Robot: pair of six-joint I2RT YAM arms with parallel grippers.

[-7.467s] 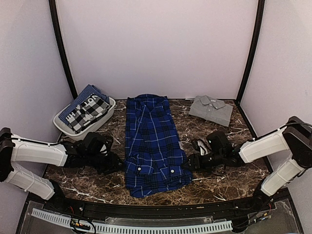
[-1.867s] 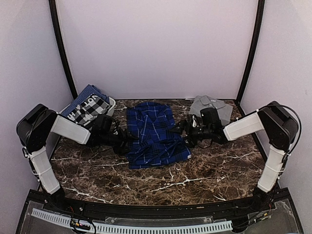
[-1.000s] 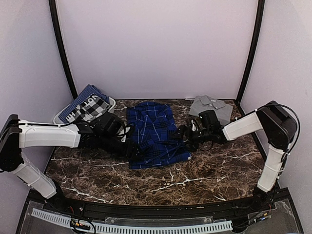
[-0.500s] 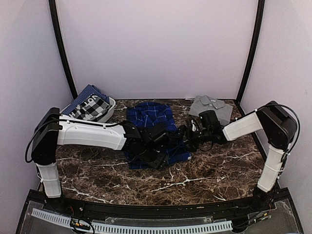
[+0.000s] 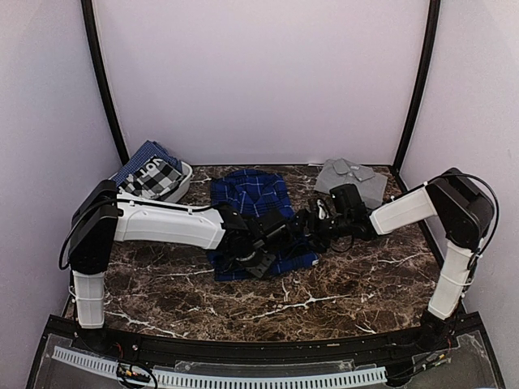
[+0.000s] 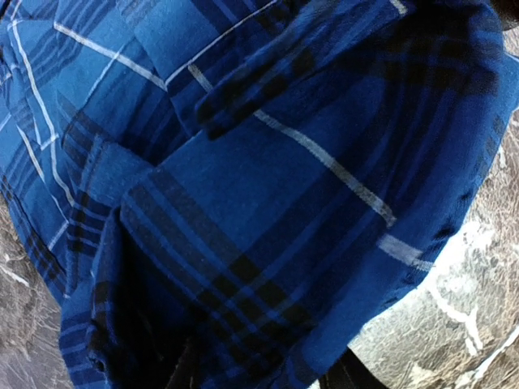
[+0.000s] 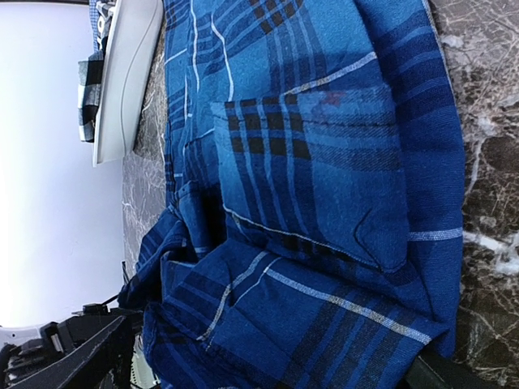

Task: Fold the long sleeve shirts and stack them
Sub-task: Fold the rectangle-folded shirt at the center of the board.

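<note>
**Plaid shirt bunched at mid-table, both grippers at its edges**

The blue plaid shirt (image 5: 253, 212) lies at the centre of the dark marble table (image 5: 349, 284), folded short, with its near half rumpled. In the right wrist view a chest pocket carries a small reddish mark, too faint to read as a label.

The left gripper (image 5: 259, 261) is over the shirt's 6 o'clock edge. Its wrist camera is filled with plaid, and only dark finger bases show at the bottom, so I cannot tell whether the jaws, about half open, hold cloth. The right gripper (image 5: 303, 227) is at the shirt's 3 o'clock edge. It is wide open and holds nothing.

The grey shirt (image 5: 350, 179) lies folded at 2 o'clock from the plaid one, near the back wall. At 10 o'clock a white basket (image 5: 180, 185) holds checked cloth (image 5: 150, 174) with white block letters; "JOT" is readable and the rest is unclear.
</note>
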